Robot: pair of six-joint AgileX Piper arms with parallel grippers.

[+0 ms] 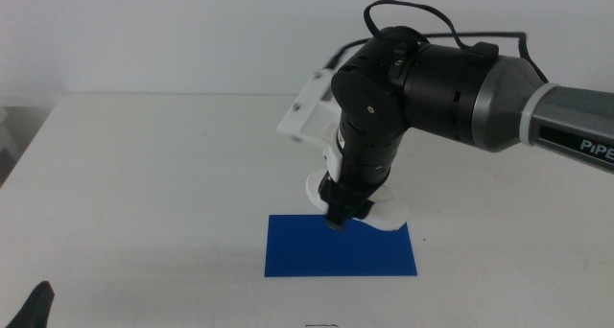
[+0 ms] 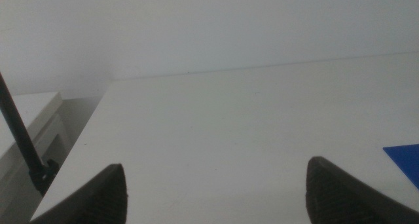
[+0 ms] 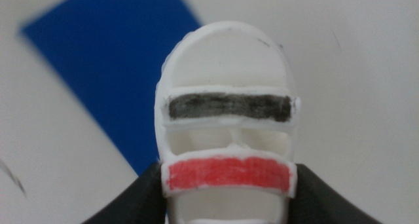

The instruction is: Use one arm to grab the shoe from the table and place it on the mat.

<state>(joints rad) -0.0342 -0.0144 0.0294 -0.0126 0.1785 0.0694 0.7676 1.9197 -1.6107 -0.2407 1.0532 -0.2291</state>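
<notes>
The left gripper (image 1: pixel 36 304) waits at the worktop's (image 1: pixel 144 175) near-left edge, jaws spread. The right gripper (image 1: pixel 342 216) clamps the white chunky shoe (image 3: pixel 228 142), black strap and red strap visible, over the blue mat's (image 1: pixel 326 251) far edge.

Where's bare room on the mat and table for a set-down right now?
The mat is bare over its near and left parts. The white table to its left, out to the waiting left gripper, is bare too. It's crowded at the mat's far right edge, where the right gripper is shut on the shoe.
</notes>
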